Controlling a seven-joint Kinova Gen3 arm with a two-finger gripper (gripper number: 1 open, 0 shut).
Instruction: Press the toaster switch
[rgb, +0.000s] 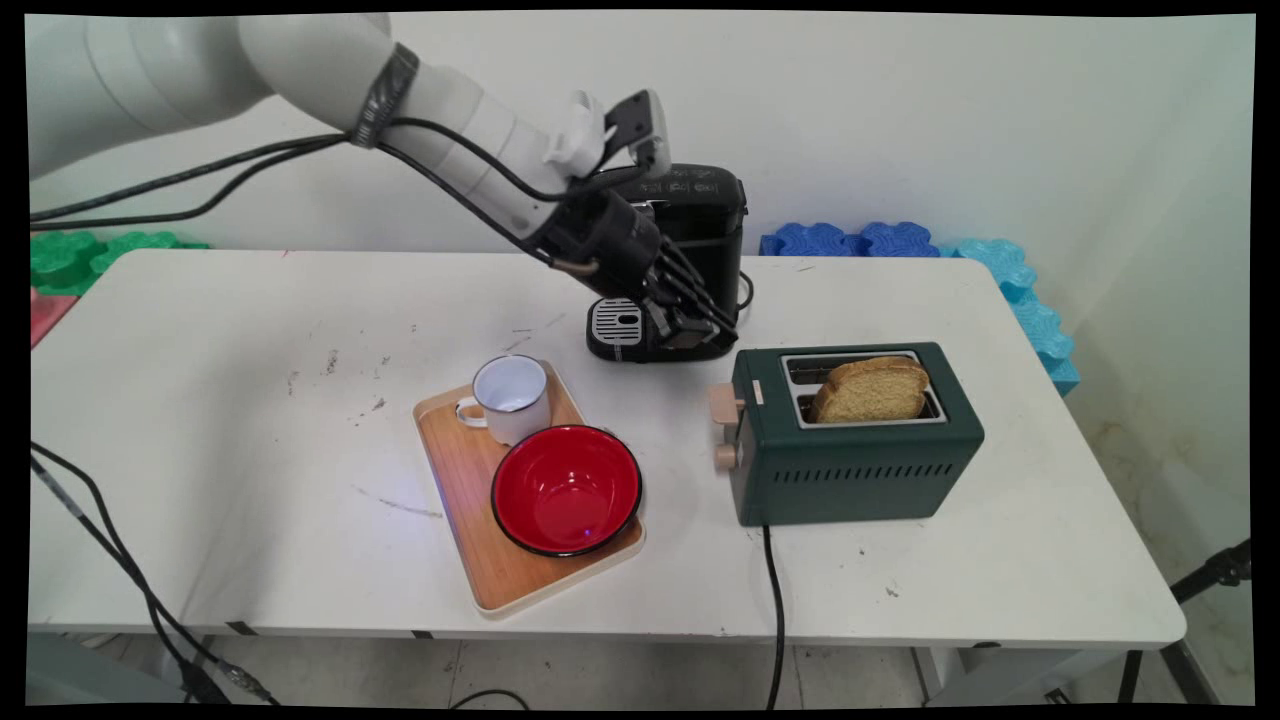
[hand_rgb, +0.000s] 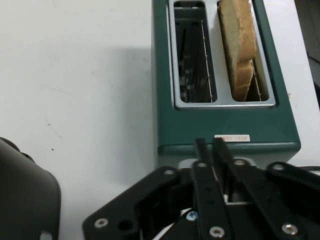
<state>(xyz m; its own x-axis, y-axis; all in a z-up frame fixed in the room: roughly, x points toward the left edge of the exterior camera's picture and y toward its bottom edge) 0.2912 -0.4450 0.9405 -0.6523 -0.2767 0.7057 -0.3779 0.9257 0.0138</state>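
My gripper (rgb: 715, 325) hangs low over the table with its two black fingers shut and nothing between them. It sits just left of and behind the dark green toaster (rgb: 860, 470), close to that end's cream lever (rgb: 725, 405). In the hand view the gripper (hand_rgb: 210, 145) points at the toaster (hand_rgb: 165, 75) from its lever end. One slice of bread (rgb: 870, 390) stands in the nearer slot, seen as the bread (hand_rgb: 237, 40) in the right slot; the other slot is empty. A black coffee machine (rgb: 710, 210) stands right behind the gripper.
A wooden tray (rgb: 460, 470) left of the toaster carries a white mug (rgb: 512, 398) and a red bowl (rgb: 565, 490). The toaster's black cord (rgb: 775, 620) runs off the front edge. Blue foam blocks (rgb: 850, 240) and green foam blocks (rgb: 70, 255) lie behind the table.
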